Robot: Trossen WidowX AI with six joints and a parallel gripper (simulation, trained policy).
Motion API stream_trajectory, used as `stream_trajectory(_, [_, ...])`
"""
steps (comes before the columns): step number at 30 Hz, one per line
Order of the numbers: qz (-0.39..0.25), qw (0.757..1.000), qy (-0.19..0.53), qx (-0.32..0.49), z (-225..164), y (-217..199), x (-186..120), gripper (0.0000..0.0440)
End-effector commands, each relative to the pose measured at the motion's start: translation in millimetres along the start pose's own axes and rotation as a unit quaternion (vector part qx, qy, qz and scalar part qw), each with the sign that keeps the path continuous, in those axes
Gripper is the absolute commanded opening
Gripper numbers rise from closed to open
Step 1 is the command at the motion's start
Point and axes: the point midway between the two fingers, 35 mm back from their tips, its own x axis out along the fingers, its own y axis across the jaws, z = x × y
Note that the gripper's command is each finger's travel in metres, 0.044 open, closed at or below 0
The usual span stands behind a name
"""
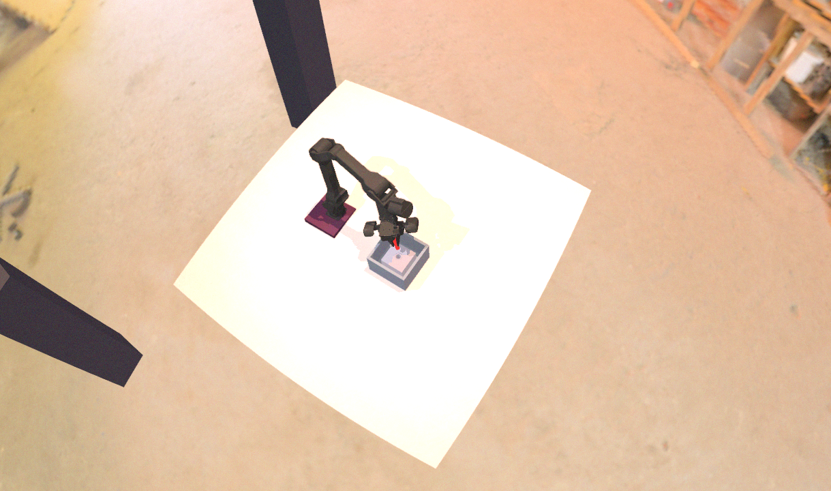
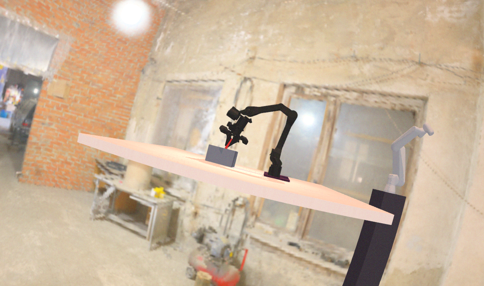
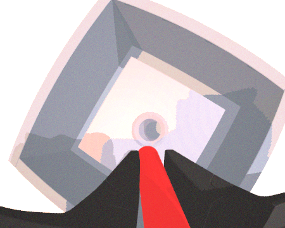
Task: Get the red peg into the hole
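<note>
My gripper (image 1: 396, 242) (image 2: 228, 144) (image 3: 152, 152) is shut on the red peg (image 1: 397, 244) (image 2: 228, 143) (image 3: 155, 190). The peg is tilted, and its free end points down over the open box. The grey box (image 1: 386, 273) (image 2: 220, 156) (image 3: 63, 76) stands on the table below the gripper. The pale plate (image 1: 391, 262) (image 3: 126, 95) lies at its bottom. The round hole (image 1: 397, 256) (image 3: 150, 129) in the plate shows just ahead of the peg's tip in the wrist view. In the exterior view the box wall hides the plate and hole, and the peg's tip is at the height of the rim.
The white table (image 1: 320, 317) (image 2: 158, 159) bears the box and the arm's dark red base plate (image 1: 320, 223) (image 2: 286, 179). The box's raised walls surround the plate on all sides. Dark pillars (image 1: 58, 329) (image 2: 375, 245) stand by the table's edges.
</note>
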Motion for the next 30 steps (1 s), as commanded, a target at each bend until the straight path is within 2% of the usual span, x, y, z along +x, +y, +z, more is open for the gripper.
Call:
stream_trajectory(1, [-0.002, 1.000, 0.006, 0.000, 6, 3, 8, 0.0009])
stream_trajectory(11, [-0.025, 0.999, 0.030, -0.007, 7, 0, 36, 0.0014])
stream_trajectory(13, [-0.031, 0.999, 0.033, -0.012, 7, -1, 42, 0.0042])
stream_trajectory(17, [-0.041, 0.998, 0.039, -0.024, 9, -2, 49, 0.0140])
stream_trajectory(18, [-0.046, 0.998, 0.042, -0.029, 9, -3, 51, 0.0152])
stream_trajectory(30, [-0.057, 0.996, 0.042, -0.053, 35, 10, 53, 0.0151])
